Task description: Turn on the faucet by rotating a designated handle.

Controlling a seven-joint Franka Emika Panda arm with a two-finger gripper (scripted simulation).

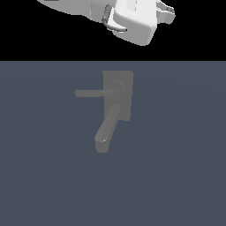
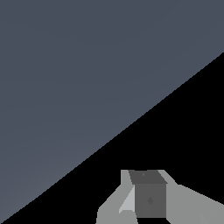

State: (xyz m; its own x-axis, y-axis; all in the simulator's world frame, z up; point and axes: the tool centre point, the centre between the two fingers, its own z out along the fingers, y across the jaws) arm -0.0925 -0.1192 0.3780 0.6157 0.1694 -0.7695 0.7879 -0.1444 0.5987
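Faucet [image 1: 115, 106] lying on grey floor [image 1: 176, 176], handle [image 1: 95, 93] pointing toward exterior view's left. Arm [image 1: 128, 20] hovering well apart, beyond faucet. Wrist view showing gripper [image 2: 146, 197] only, fingers seeming pressed together; faucet not appearing there.

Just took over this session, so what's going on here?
The white robot arm sits at the top of the exterior view, away from the matte grey faucet on the grey floor, touching nothing. Its thin flat bar handle points toward the exterior view's left, ungrasped. The end effector shows only partly in the wrist view; whether it is open is unclear.
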